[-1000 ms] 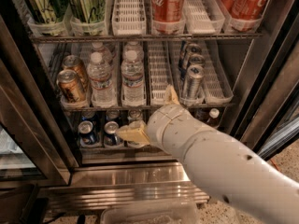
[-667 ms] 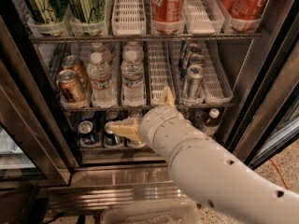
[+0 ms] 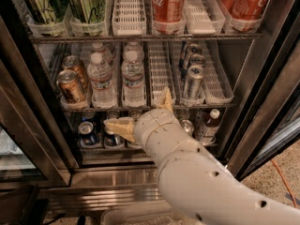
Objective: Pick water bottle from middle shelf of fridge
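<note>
We note the clear ribbed white-capped plastic water bottle point(image 3: 133, 77) upright on the fridge's point(image 3: 112, 177) middle wire shelf point(image 3: 159, 74); the cream gripper point(image 3: 136, 108) is just below, jaws spread.

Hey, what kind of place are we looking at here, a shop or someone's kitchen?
Probably a shop or office pantry: a commercial stainless drinks fridge, wire shelves with plastic lane trays, and rows of cola cans and water bottles. The gripper sits open at the middle shelf front edge.

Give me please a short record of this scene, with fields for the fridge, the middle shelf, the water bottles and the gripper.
fridge: door open
middle shelf: water bottles, brown cans on the left, silver cans on the right
water bottles: upright, two lanes side by side, untouched
gripper: open, empty, at the shelf's front edge, below the bottles
</note>
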You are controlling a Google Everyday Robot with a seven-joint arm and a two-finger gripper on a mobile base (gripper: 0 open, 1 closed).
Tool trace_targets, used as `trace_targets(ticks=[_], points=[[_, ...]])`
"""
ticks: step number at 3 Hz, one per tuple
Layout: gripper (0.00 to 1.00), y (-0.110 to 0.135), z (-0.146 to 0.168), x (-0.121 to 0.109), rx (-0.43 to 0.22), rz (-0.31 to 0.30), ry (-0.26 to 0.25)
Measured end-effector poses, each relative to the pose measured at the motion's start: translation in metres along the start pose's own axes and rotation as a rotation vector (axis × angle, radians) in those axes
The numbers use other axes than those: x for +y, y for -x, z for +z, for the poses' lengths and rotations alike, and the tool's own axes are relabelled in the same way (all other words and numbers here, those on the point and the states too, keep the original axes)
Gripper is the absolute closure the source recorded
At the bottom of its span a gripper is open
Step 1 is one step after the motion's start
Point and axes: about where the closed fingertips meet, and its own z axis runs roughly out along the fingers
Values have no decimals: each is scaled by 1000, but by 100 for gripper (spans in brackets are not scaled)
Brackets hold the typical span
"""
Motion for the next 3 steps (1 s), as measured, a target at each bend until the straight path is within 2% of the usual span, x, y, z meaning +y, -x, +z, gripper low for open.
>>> trace_targets(ticks=[2,3], points=[[0,1,20,10,-81,42,-35],[0,-1,32,11,-126,63,-74]])
